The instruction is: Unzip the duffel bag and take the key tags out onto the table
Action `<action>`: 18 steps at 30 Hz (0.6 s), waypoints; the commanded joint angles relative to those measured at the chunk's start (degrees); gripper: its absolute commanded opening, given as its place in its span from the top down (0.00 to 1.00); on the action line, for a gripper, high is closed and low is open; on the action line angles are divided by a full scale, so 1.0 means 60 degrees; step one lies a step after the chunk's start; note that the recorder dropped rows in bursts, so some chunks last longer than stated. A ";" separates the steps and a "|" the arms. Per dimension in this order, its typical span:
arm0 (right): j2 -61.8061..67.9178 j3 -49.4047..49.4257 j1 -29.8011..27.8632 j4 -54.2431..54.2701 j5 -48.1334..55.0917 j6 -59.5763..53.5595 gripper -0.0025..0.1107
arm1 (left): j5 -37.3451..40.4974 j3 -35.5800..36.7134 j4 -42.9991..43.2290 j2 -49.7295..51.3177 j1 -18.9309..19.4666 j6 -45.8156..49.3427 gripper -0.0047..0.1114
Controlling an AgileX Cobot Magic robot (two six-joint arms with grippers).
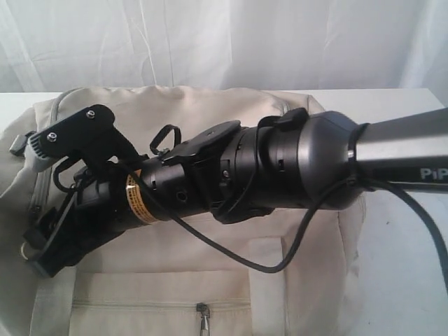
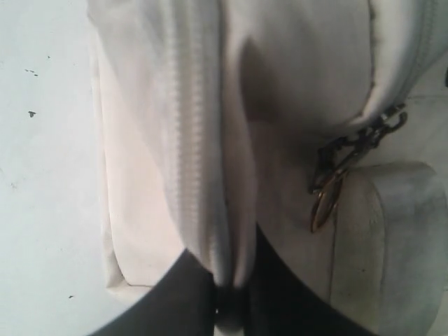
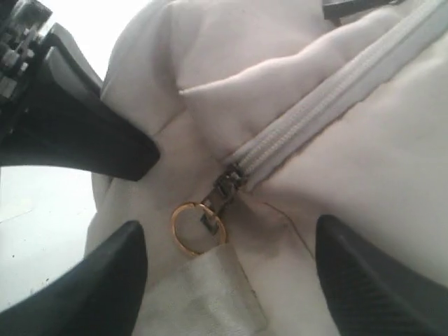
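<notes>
The cream duffel bag [image 1: 315, 280] lies on the white table [image 1: 399, 266], and its main zipper [image 3: 329, 98] is closed. My right arm reaches across the bag to its left end. There my right gripper [image 3: 229, 227] stands open, its fingers either side of the gold ring pull [image 3: 198, 227] without touching it. My left gripper [image 2: 227, 297] is shut on a raised fold of the duffel bag's fabric along the zipper [image 2: 189, 140], with the ring pull [image 2: 325, 206] off to one side. One left finger [image 3: 105, 147] shows close beside the ring. The key tags are hidden.
A front pocket with its own zipper pull [image 1: 203, 313] faces the camera. The right arm's black cable [image 1: 231, 255] hangs over the bag. Bare table [image 2: 42, 140] lies beyond the bag's end. A white curtain [image 1: 210, 42] hangs behind.
</notes>
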 commanded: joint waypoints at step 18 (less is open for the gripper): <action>0.0326 -0.0266 0.0104 0.0009 -0.1497 -0.1750 0.55 | 0.0082 -0.0378 -0.0560 -0.0072 0.0004 0.0055 0.96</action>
